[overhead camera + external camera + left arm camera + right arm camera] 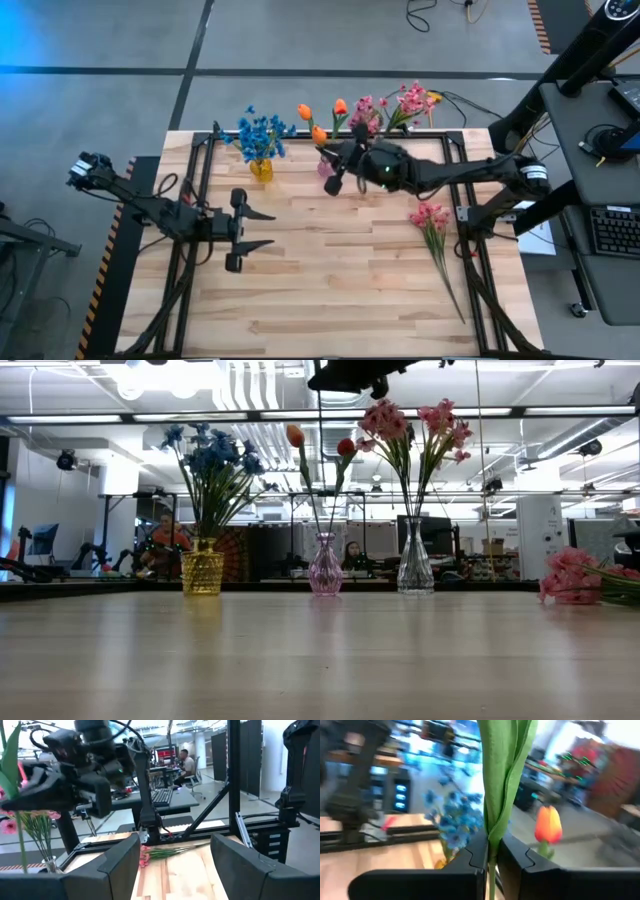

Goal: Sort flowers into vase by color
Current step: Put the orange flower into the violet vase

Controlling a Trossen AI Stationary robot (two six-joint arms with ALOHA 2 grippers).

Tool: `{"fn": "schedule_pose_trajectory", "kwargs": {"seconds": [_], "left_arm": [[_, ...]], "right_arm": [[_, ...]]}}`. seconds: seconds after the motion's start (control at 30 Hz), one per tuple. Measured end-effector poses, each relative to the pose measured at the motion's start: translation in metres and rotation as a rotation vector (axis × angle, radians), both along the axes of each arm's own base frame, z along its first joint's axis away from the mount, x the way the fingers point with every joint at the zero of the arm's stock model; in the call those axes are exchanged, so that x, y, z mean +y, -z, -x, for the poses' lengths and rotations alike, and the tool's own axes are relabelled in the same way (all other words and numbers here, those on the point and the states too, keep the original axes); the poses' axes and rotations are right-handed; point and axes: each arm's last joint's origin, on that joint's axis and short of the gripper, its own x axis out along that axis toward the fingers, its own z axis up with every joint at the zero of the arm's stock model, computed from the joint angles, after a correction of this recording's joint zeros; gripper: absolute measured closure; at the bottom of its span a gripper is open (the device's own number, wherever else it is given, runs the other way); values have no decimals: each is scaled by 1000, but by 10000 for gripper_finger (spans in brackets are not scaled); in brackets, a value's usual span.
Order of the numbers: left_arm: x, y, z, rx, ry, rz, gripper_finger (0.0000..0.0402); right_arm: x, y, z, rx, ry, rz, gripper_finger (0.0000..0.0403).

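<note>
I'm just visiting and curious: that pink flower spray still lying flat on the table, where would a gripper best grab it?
Probably on the bare green stem of the pink flower spray, coming straight down from above. It lies flat on the wooden table, blossoms toward the vases, so the thin stem offers a clear pinch without crushing petals.

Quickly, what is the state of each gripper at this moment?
Left gripper: open, holding nothing, above the table.
Right gripper: closed on the green stem of an orange tulip, over the pink vase.
</note>
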Motion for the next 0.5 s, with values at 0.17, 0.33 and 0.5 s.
{"fn": "schedule_pose_trajectory", "kwargs": {"seconds": [0.17, 0.33, 0.5], "left_arm": [[3, 1, 3, 20, -56, -3, 178], [9, 3, 9, 69, -154, 12, 178], [12, 7, 15, 117, -163, 31, 178]], "right_arm": [[19, 11, -13, -61, 148, -89, 381], [22, 31, -36, -54, 284, -106, 381], [17, 37, -58, -23, 447, -50, 381]]}}
